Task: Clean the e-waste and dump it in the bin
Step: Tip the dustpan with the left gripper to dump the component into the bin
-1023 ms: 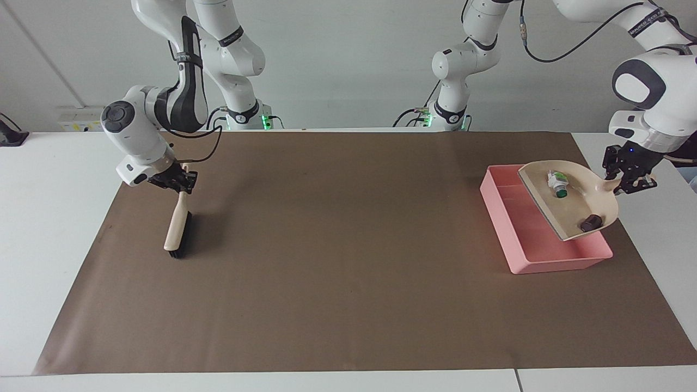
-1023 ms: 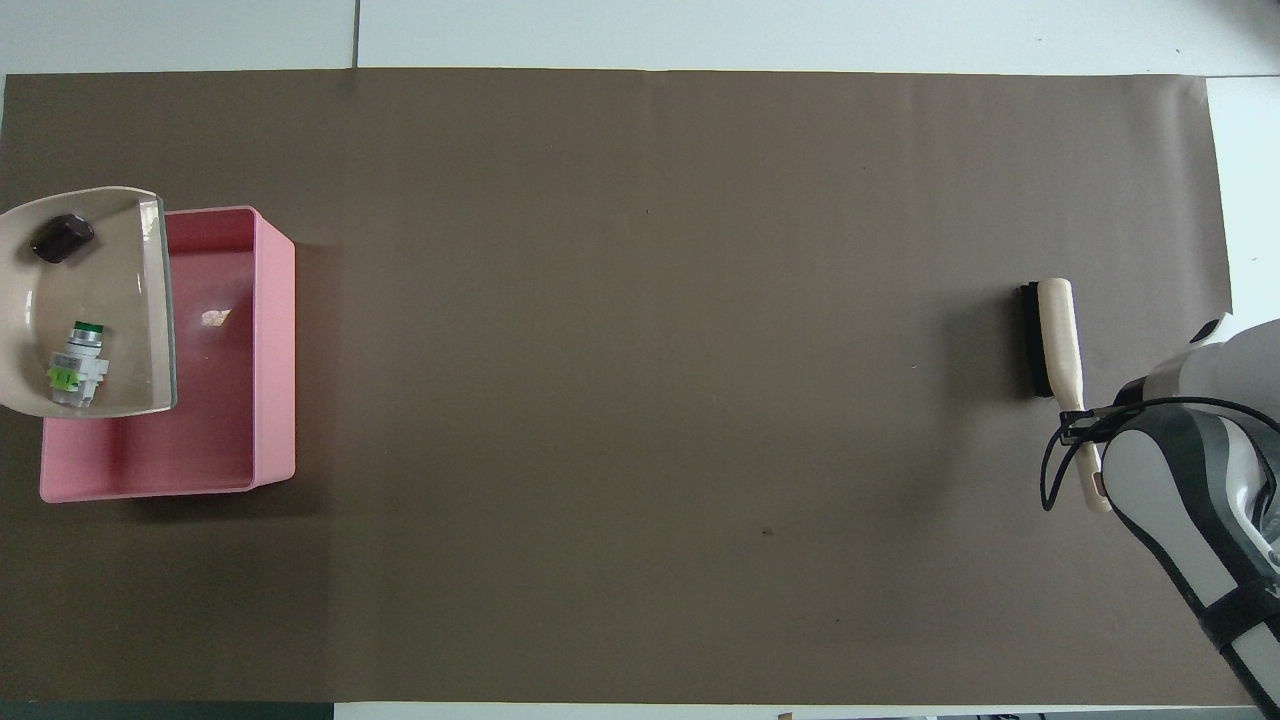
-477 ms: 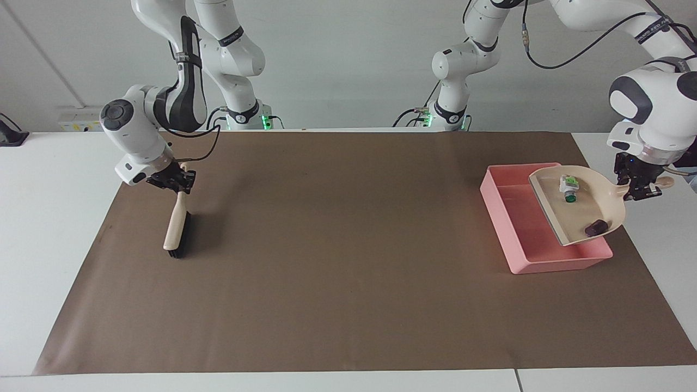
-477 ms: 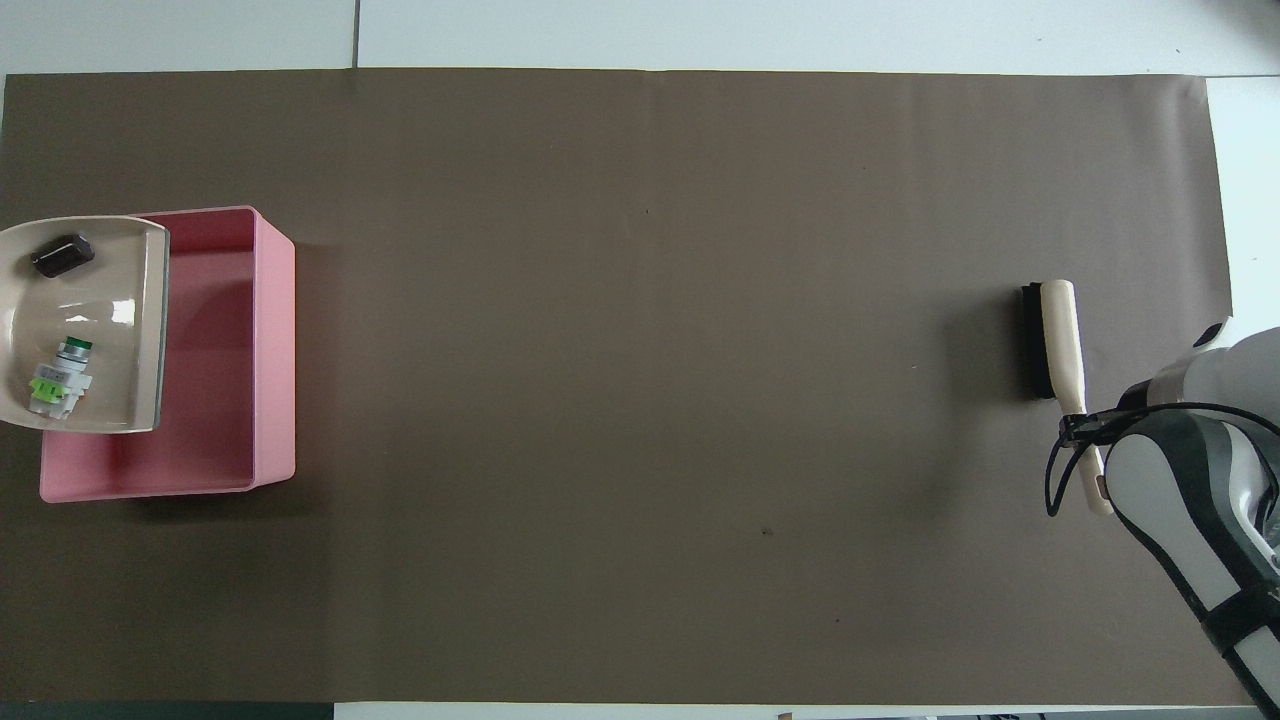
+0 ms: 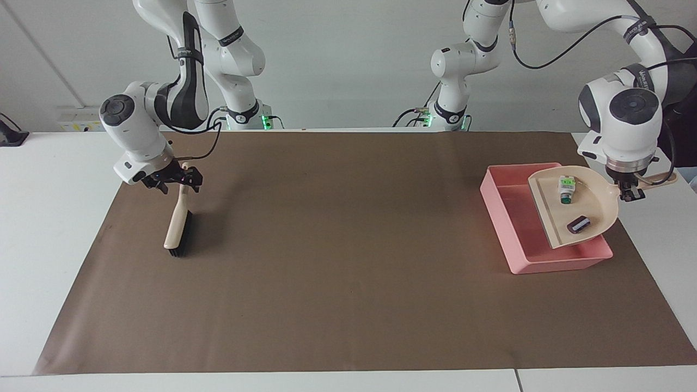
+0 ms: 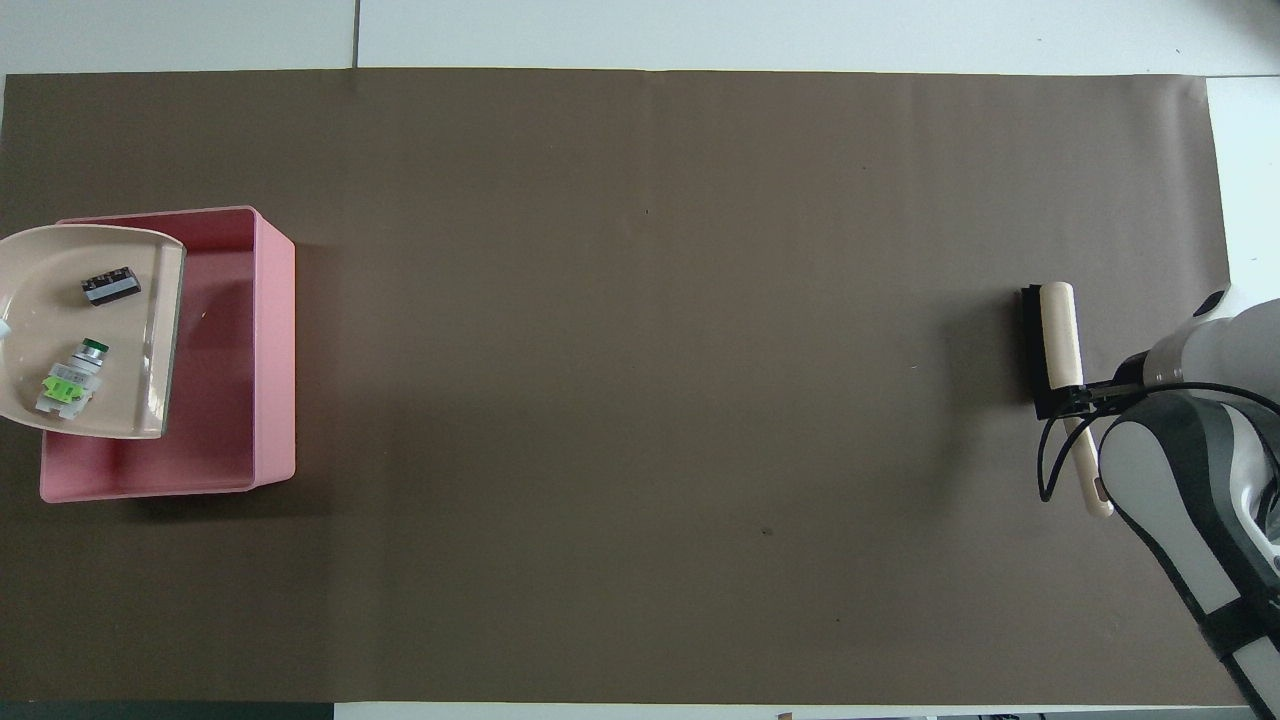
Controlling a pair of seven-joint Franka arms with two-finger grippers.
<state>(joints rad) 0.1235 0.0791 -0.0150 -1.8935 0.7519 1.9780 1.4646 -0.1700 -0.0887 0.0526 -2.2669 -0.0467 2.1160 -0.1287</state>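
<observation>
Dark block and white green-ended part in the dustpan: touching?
Apart. Overhead view shows bare dustpan floor between the dark block and the white green-ended part.

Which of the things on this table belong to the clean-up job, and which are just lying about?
Job: white-and-green bit; dark block; beige dustpan carrying both; pink bin under it; brush; left gripper on the dustpan's handle; right gripper at the brush's handle.
Just there: brown mat.
</observation>
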